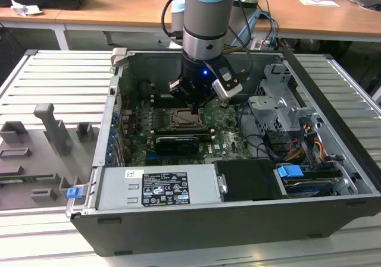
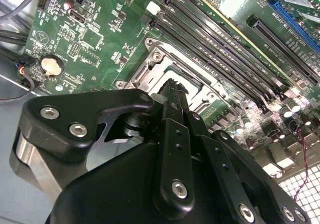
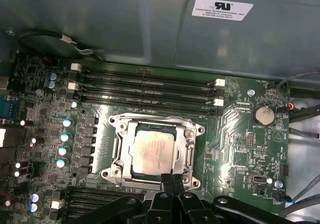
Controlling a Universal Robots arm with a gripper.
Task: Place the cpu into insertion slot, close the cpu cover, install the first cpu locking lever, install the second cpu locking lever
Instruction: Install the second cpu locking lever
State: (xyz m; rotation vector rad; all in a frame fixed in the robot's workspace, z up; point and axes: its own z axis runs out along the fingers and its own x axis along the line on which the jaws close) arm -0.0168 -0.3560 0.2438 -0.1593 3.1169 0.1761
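The cpu (image 3: 152, 153), a pale metal square, lies flat in the insertion slot (image 3: 116, 170) on the green board. The cpu cover (image 3: 189, 150), a silver frame, lies down around the chip, whose top shows through its cut-out. My gripper (image 3: 172, 179) hangs just above the socket's edge with its black fingertips together and nothing between them. In the second wrist view the gripper (image 2: 172, 86) points at the cover (image 2: 200, 77). In the exterior view the gripper (image 1: 194, 109) stands inside the open computer case, right over the socket (image 1: 180, 119).
Long black memory slots (image 3: 145, 92) run beside the socket, with a coin battery (image 3: 263, 115) further off. A black graphics card (image 1: 177, 143), the power supply (image 1: 158, 187), a drive cage (image 1: 280, 109) and cables (image 1: 297, 145) crowd the case. Grey fixtures (image 1: 50, 130) stand at the exterior view's left.
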